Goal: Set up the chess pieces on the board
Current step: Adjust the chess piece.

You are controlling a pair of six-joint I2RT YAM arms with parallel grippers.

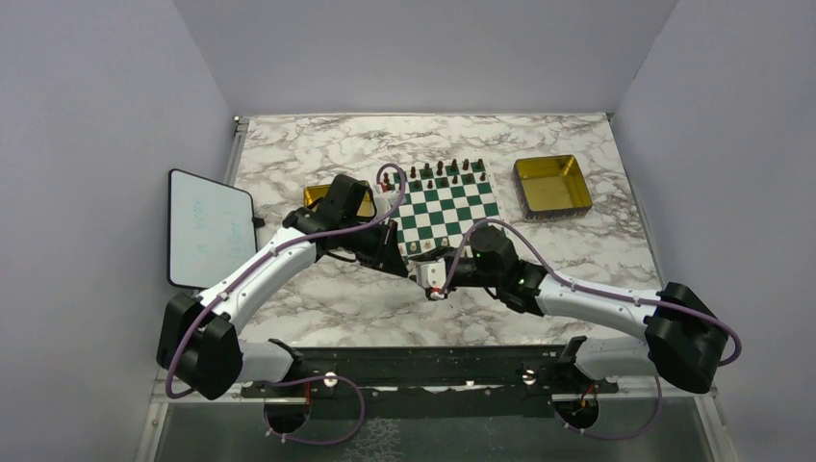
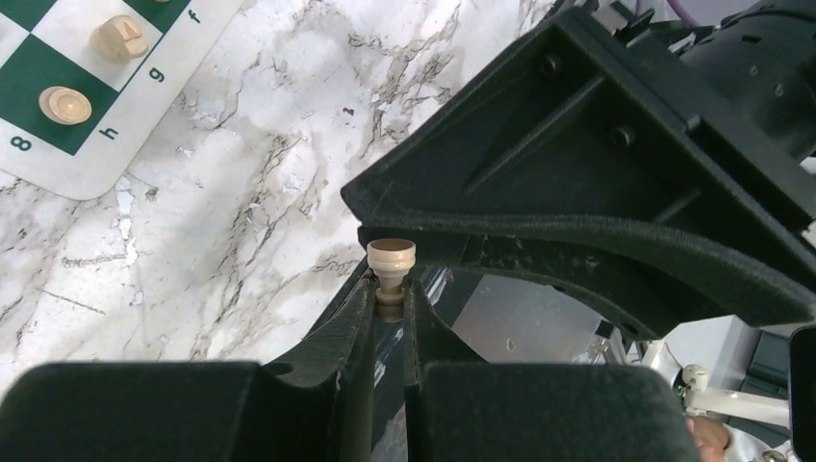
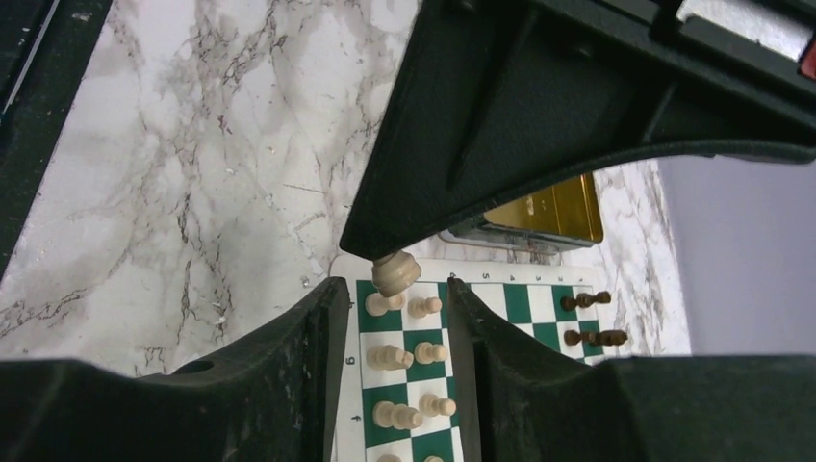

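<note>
The left wrist view shows the left gripper (image 2: 390,298) clenched on one cream chess piece (image 2: 391,256) at bottom centre, over the marble and off the board (image 2: 67,159). The right wrist view shows the right gripper (image 3: 395,294) with its jaws apart and that piece just above the gap. Between the jaws, six cream pieces (image 3: 390,358) stand on the board. Only the top view shows both gold trays (image 1: 553,205).

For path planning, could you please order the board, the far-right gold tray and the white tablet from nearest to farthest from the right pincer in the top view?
1. Board, just beyond the right pincer.
2. Gold tray, far right.
3. White tablet, far left.
</note>
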